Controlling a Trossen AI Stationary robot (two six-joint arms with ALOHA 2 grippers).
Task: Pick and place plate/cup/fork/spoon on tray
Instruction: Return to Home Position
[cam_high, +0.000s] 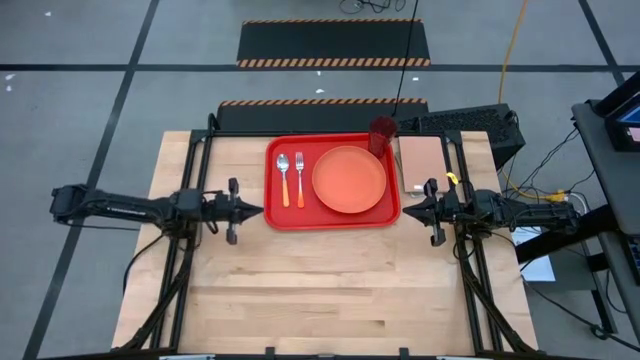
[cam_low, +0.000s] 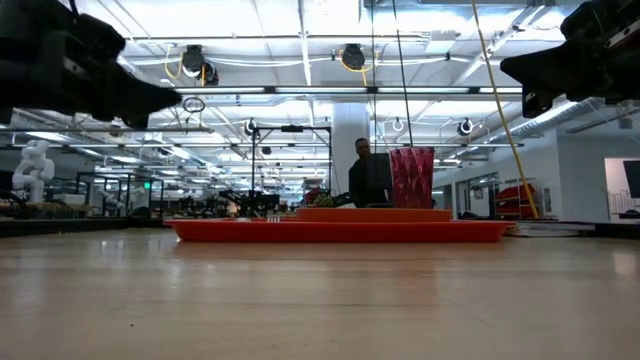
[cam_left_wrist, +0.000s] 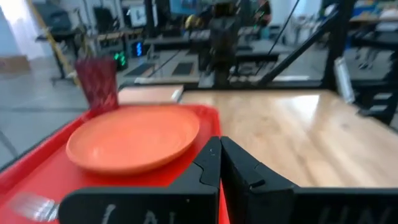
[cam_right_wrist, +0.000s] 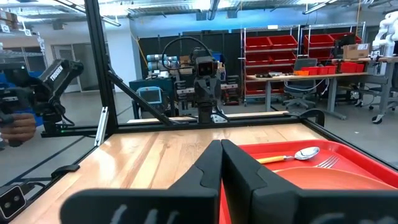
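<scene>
Both hands are pressed together and empty: the left hand (cam_high: 258, 210) and right hand (cam_high: 406, 209) flank the tray (cam_high: 273, 210), which carries the plate (cam_high: 349, 179), cup (cam_high: 382, 133), fork (cam_high: 299, 177) and spoon (cam_high: 283, 178).

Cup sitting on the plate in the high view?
No. The cup stands at the tray's far right corner, beside the plate, not on it.

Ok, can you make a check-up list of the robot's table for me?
Surface: wooden table, bare in front.
Job's things: tray holds the plate, spoon and fork; cup stands at the tray's far right corner.
Clutter: tan pad right of the tray.
Tools: left tool and right tool shut, empty, at the tray's two ends.
Cables: yellow cord on the floor.
Surroundings: person behind the table.
</scene>
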